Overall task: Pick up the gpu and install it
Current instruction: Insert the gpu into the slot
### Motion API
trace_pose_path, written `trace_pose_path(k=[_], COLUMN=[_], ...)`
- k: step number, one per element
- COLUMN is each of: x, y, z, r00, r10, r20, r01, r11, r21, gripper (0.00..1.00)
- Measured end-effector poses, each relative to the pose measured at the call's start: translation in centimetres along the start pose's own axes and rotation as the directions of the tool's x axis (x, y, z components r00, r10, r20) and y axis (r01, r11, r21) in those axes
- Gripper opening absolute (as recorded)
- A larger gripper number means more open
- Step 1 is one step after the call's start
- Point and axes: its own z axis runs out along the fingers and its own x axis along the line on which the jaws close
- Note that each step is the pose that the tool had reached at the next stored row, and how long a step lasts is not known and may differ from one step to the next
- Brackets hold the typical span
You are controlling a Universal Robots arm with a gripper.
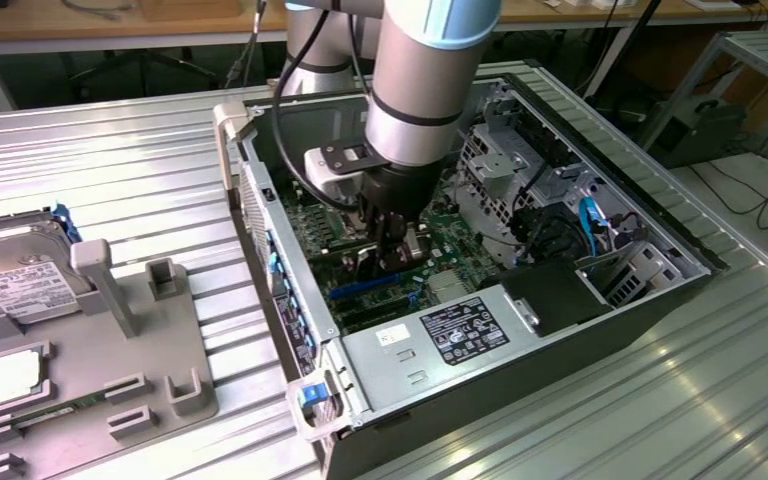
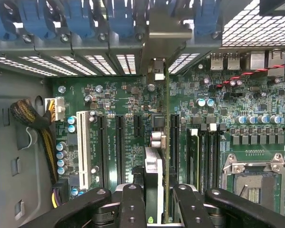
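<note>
The gpu [image 2: 166, 142] stands edge-on between my fingers, its green board edge and black shroud running toward the case's rear wall. My gripper [image 2: 159, 202] is shut on it, one black finger [image 2: 133, 204] on each side. The card's silver bracket end [image 2: 156, 71] reaches the rear slot openings. It hangs close over the green motherboard [image 2: 123, 99], lined up beside a long black slot [image 2: 174, 142]. In the exterior view the gripper [image 1: 391, 255] is deep inside the open computer case [image 1: 651, 230], with the gpu [image 1: 408, 250] in its grip.
Blue clips [image 2: 118, 19] line the case's rear wall. A white slot [image 2: 83, 142] and a cable bundle [image 2: 33, 118] lie to one side, the processor socket [image 2: 254, 183] to the other. Outside the case, a hard drive [image 1: 17, 275] and a square chip [image 1: 11, 375] rest on a grey fixture [image 1: 157, 370].
</note>
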Motion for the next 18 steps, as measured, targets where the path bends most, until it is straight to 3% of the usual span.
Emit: trace_pose_path(k=[4,18], x=[0.0,0.0], y=[0.05,0.14], z=[0.17,0.44], r00=[1.0,1.0], r10=[0.0,0.0], r20=[0.0001,0.0015], r01=[0.0,0.0], r11=[1.0,1.0], r21=[0.0034,0.0029], gripper=[0.28,0.28])
